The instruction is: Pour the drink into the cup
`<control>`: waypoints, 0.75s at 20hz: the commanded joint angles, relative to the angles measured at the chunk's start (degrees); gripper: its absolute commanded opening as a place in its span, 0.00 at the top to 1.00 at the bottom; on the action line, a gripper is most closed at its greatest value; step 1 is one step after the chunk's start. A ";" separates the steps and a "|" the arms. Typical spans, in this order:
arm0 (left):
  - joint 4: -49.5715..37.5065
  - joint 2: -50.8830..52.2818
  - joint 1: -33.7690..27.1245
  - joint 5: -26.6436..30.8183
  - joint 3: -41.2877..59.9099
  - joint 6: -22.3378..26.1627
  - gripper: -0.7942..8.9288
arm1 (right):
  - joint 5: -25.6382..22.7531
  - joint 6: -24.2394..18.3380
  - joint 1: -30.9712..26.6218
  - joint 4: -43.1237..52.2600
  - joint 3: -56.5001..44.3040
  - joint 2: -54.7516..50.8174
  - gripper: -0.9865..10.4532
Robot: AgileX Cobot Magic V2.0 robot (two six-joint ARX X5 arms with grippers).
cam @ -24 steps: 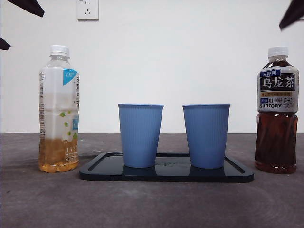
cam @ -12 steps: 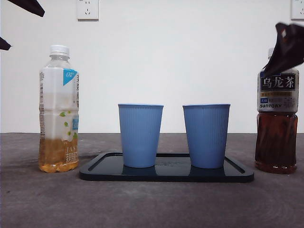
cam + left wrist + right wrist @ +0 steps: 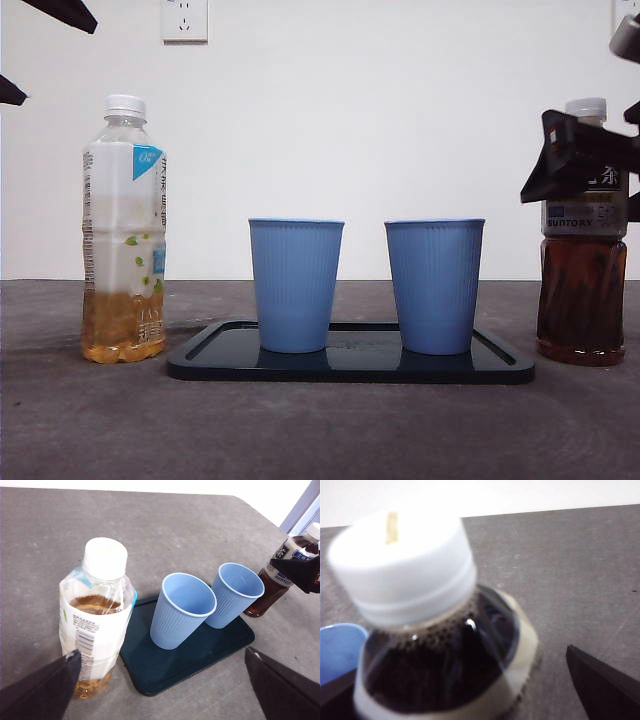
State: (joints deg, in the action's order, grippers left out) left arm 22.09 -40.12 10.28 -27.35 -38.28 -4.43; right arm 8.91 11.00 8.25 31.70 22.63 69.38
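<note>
- Dark oolong-tea bottle, clear plastic with a white screw cap and a navy label, stands upright on the grey table; cap still on.
- Right gripper sits at the bottle's label height, just below the cap, its black jaws spread wide on either side of the bottle's shoulder; right wrist view shows the cap very close and blurred between them. No contact can be made out.
- Nearest to this gripper, beside the bottle: a ribbed blue plastic cup, upright, open mouth up.
- Farther from the gripper: a second ribbed blue cup, same pose. Both cups stand apart from each other on a flat dark tray with a low rim.
- Well apart, beyond the tray: a clear white-capped bottle of pale amber tea, upright, white label with green leaves, partly full.
- Left gripper hovers near that pale bottle, jaws wide apart, holding nothing.
- White wall socket behind.
</note>
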 commanded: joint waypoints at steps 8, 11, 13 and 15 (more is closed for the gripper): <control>-0.72 -0.33 0.15 -0.31 -1.01 -0.28 0.38 | -0.35 2.73 0.77 5.62 -0.15 3.96 0.69; -0.72 -0.33 0.15 -0.31 -1.01 -0.28 0.38 | -0.31 2.78 1.07 5.60 -0.15 3.93 0.77; -0.72 -0.31 0.15 -0.31 -1.01 -0.28 0.38 | -0.17 2.91 1.44 5.49 -0.15 3.87 0.80; -0.72 -0.33 0.15 -0.31 -1.01 -0.28 0.38 | 0.09 2.82 1.44 5.16 -0.11 3.41 0.80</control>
State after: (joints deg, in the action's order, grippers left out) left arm 22.09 -40.12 10.28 -27.35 -38.30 -4.45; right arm 8.05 12.32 9.19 36.47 22.52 72.66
